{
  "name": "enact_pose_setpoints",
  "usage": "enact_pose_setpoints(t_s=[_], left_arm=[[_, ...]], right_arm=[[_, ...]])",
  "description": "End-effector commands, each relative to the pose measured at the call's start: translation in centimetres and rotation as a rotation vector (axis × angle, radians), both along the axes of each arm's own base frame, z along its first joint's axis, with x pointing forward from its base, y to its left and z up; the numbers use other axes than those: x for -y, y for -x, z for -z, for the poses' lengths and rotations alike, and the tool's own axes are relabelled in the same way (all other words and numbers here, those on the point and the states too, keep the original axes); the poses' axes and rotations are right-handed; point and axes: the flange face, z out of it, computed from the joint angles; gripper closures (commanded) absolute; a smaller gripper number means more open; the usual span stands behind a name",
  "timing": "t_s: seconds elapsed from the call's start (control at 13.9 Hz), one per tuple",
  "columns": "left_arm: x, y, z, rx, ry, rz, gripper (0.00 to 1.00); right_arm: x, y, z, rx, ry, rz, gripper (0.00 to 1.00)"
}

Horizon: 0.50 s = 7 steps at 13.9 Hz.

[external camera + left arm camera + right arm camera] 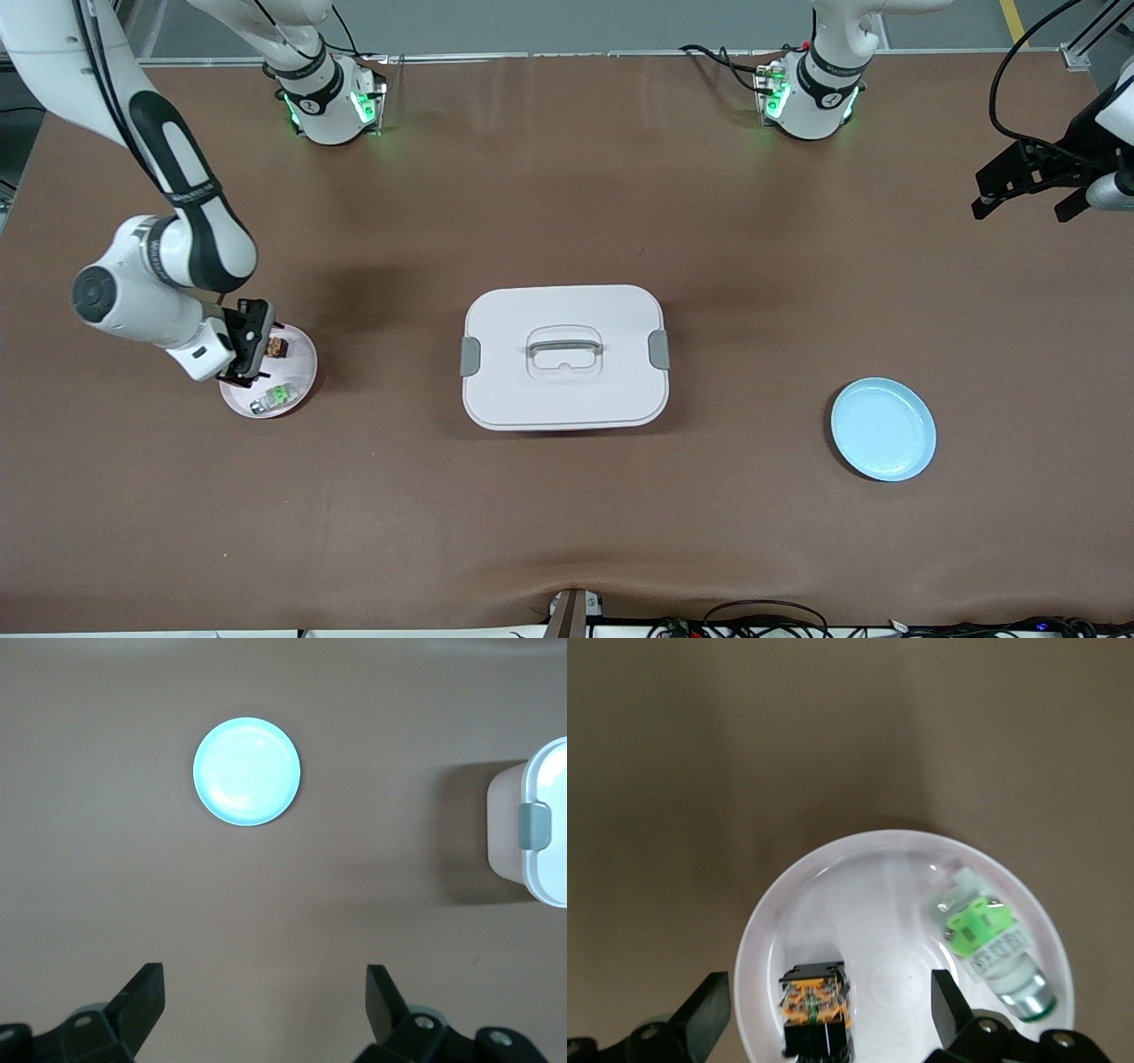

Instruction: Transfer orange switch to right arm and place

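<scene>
1. The orange switch point(814, 1012) lies in a small white dish point(299, 359) toward the right arm's end of the table point(567, 532), resting on the dish floor.
2. A green-and-white part point(990, 939) lies in the same dish, apart from the switch and nearer the front camera.
3. The right end effector point(824, 1014) is low over the dish, fingers spread wide on either side of the switch; contact is not visible.
4. A closed white lidded box point(564, 356) with grey latches sits at the table's middle.
5. A light blue plate point(883, 429) lies toward the left arm's end, nothing on it.
6. The left end effector point(264, 1001) waits above bare table near its end, fingers wide and holding nothing.
</scene>
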Motion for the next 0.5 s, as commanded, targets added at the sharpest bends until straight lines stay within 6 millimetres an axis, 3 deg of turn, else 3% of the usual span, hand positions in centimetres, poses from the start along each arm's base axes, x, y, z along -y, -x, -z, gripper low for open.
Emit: enact_pose_setpoints(t_s=[0.0,0.43], left_arm=[[0.4,-0.5,-0.6,-0.007,-0.007,0.013,0.00],[0.2,-0.5,-0.3,-0.020,-0.009,-0.001,0.00]], right_arm=[[-0.4,-2.7,-5.3,-0.054,-0.014,0.082,0.00],[-0.5,-5.1,-13.9,-0.142,0.056,0.431,0.00]])
